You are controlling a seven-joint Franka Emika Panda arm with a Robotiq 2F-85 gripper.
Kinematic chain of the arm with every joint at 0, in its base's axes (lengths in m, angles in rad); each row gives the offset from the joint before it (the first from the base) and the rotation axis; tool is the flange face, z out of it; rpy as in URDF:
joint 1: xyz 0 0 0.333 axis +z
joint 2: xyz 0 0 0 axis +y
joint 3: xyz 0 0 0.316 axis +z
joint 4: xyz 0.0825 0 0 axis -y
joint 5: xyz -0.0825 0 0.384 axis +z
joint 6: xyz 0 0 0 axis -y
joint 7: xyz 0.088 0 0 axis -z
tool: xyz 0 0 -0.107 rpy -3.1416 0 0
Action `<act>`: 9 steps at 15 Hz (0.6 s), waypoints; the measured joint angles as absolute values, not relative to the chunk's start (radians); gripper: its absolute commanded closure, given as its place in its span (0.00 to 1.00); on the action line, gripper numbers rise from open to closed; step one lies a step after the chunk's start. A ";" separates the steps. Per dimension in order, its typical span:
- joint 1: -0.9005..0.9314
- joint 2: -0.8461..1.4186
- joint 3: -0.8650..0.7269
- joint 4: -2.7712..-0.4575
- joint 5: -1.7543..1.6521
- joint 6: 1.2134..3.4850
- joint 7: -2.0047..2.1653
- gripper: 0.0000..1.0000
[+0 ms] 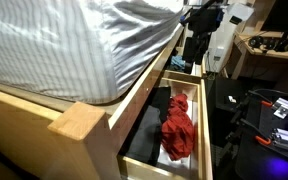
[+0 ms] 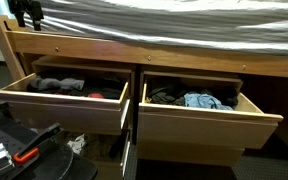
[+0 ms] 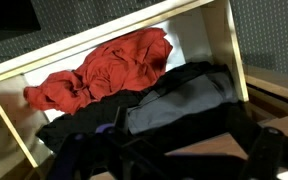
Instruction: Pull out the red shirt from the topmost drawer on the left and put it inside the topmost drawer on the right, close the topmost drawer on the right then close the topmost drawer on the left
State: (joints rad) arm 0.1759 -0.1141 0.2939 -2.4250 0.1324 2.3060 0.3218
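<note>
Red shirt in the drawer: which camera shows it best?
The wrist view: the red shirt fills much of the picture, crumpled, beside a black garment. In an exterior view the red shirt looks smaller; in an exterior view the red shirt is just a sliver.

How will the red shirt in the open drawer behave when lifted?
The red shirt lies crumpled in folds, so it will likely droop limply from wherever it is pinched. It lies against the dark clothes, so it may drag them along.
</note>
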 measured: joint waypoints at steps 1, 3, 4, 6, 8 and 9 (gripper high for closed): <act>0.176 -0.112 0.294 -2.425 0.128 2.305 0.324 0.00; 0.176 -0.083 0.293 -2.426 0.060 2.321 0.385 0.00; 0.176 -0.055 0.293 -2.428 -0.004 2.352 0.452 0.00; 0.176 0.009 0.288 -2.438 -0.120 2.423 0.628 0.00; 0.181 0.064 0.283 -2.442 -0.161 2.465 0.762 0.00; 0.183 0.078 0.283 -2.441 -0.165 2.474 0.786 0.00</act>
